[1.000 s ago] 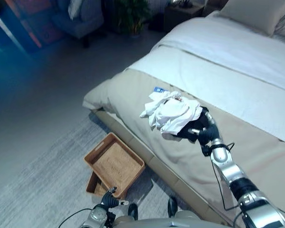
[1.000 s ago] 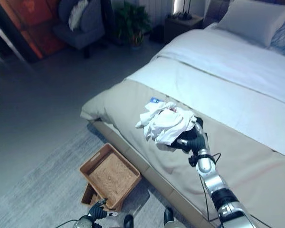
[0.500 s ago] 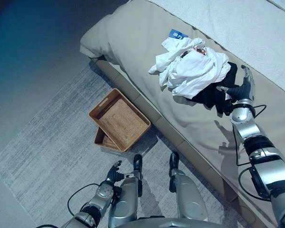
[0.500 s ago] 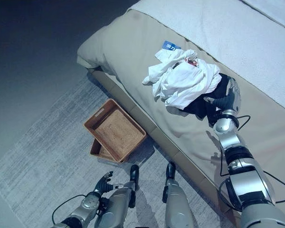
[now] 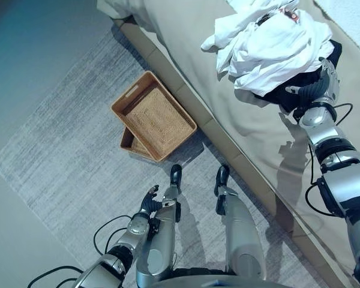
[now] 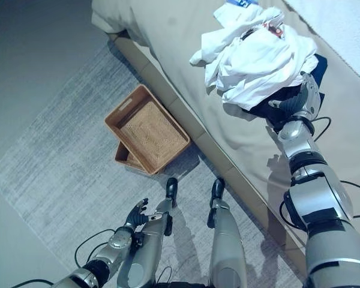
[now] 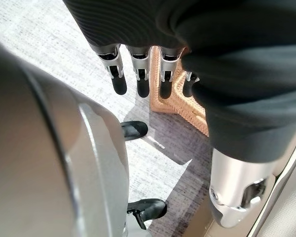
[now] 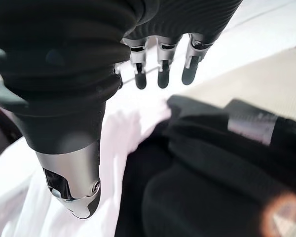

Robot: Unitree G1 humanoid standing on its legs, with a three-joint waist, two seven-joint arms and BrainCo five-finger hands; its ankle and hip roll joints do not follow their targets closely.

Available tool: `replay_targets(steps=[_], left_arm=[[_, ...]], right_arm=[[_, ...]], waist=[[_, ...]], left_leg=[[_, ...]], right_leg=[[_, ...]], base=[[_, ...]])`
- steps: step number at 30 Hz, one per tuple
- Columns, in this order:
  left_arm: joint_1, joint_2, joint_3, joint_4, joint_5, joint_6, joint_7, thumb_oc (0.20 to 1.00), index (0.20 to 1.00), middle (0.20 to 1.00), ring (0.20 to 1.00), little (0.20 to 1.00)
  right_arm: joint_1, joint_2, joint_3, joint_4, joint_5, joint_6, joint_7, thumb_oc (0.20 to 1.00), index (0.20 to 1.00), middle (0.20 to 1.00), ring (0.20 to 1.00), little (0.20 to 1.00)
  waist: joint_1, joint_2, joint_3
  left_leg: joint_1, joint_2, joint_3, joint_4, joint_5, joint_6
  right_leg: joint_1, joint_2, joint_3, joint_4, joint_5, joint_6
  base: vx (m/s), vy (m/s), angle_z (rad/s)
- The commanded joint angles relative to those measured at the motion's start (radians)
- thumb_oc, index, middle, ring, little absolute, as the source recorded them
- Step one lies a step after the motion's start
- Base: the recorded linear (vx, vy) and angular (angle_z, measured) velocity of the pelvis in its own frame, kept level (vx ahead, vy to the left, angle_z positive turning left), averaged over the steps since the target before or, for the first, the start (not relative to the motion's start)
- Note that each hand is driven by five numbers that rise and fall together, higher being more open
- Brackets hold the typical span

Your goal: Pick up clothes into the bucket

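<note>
Clothes: white garments (image 5: pixel 270 45) heaped over a dark garment (image 6: pixel 282 99) on the bed (image 5: pixel 186 36), well apart from the wicker basket (image 5: pixel 156 117) on the rug (image 5: pixel 60 162) below. Right hand (image 6: pixel 297 102) hovers above the dark garment, fingers straight, gripping nothing; left hand (image 6: pixel 135 214) hangs low, fingers relaxed. Best to curl fingers deep under the heap, gathering both layers before lifting

Our right arm reaches forward, its hand (image 6: pixel 298 103) above the dark garment with fingers (image 8: pixel 161 74) straight. Our left hand (image 6: pixel 135 213) hangs low at our side, fingers (image 7: pixel 119 79) relaxed and open.
</note>
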Motion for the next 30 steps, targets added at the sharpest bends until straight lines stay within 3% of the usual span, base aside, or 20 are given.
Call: replay_targets(steps=[1, 6, 14, 25, 26, 30], left_arm=[[0.017, -0.019, -0.033, -0.023, -0.034, -0.013, 0.015, 1.000, 1.000, 1.000, 1.000, 1.000], [-0.004, -0.024, -0.051, -0.040, -0.050, -0.015, 0.018, 1.000, 1.000, 1.000, 1.000, 1.000], [-0.038, -0.030, -0.075, -0.078, -0.067, -0.027, 0.036, 1.000, 1.000, 1.000, 1.000, 1.000], [-0.047, -0.028, -0.097, -0.084, -0.083, -0.025, 0.022, 1.000, 1.000, 1.000, 1.000, 1.000], [-0.043, -0.029, -0.098, -0.084, -0.086, -0.021, 0.019, 1.000, 1.000, 1.000, 1.000, 1.000], [-0.037, -0.026, -0.098, -0.100, -0.096, -0.012, 0.009, 1.000, 1.000, 1.000, 1.000, 1.000]], right_arm=[[-0.101, -0.098, 0.077, 0.025, -0.042, 0.011, -0.007, 1.000, 1.000, 1.000, 1.000, 1.000], [-0.166, -0.120, 0.124, 0.049, -0.073, 0.026, -0.009, 1.000, 1.000, 1.000, 1.000, 1.000], [-0.233, -0.146, 0.138, -0.023, -0.077, 0.012, -0.104, 1.000, 1.000, 1.000, 1.000, 1.000], [-0.387, -0.175, 0.246, 0.128, -0.093, 0.058, -0.002, 1.000, 1.000, 1.000, 1.000, 1.000], [-0.397, -0.181, 0.258, 0.155, -0.100, 0.069, 0.015, 1.000, 1.000, 1.000, 1.000, 1.000], [-0.408, -0.205, 0.276, 0.184, -0.105, 0.083, 0.052, 1.000, 1.000, 1.000, 1.000, 1.000]], waist=[[0.012, -0.008, 0.004], [0.015, 0.002, 0.008], [0.017, 0.017, 0.008], [0.036, 0.038, 0.008], [0.039, 0.037, 0.007], [0.046, 0.045, 0.007]], left_leg=[[0.002, -0.014, -0.029, 0.072, -0.039, -0.005], [-0.016, -0.016, -0.041, 0.051, -0.023, -0.007], [0.000, -0.015, -0.070, -0.007, 0.006, -0.011], [0.012, -0.025, -0.098, -0.024, 0.022, -0.020], [0.025, -0.026, -0.102, -0.025, -0.002, -0.025], [0.007, -0.030, -0.104, -0.014, -0.005, -0.024]], right_leg=[[0.057, -0.041, -0.022, 0.062, -0.043, 0.055], [0.031, -0.048, -0.029, 0.068, -0.044, 0.053], [0.027, -0.062, -0.048, 0.066, -0.047, 0.057], [0.035, -0.086, -0.074, 0.093, -0.058, 0.054], [0.041, -0.089, -0.067, 0.111, -0.096, 0.060], [0.022, -0.094, -0.068, 0.130, -0.103, 0.058]], base=[[0.00, -0.004, 0.10], [0.01, -0.007, 0.07], [0.01, 0.000, 0.08], [0.01, -0.024, 0.15], [0.09, -0.073, 0.12], [0.03, -0.022, 0.12]])
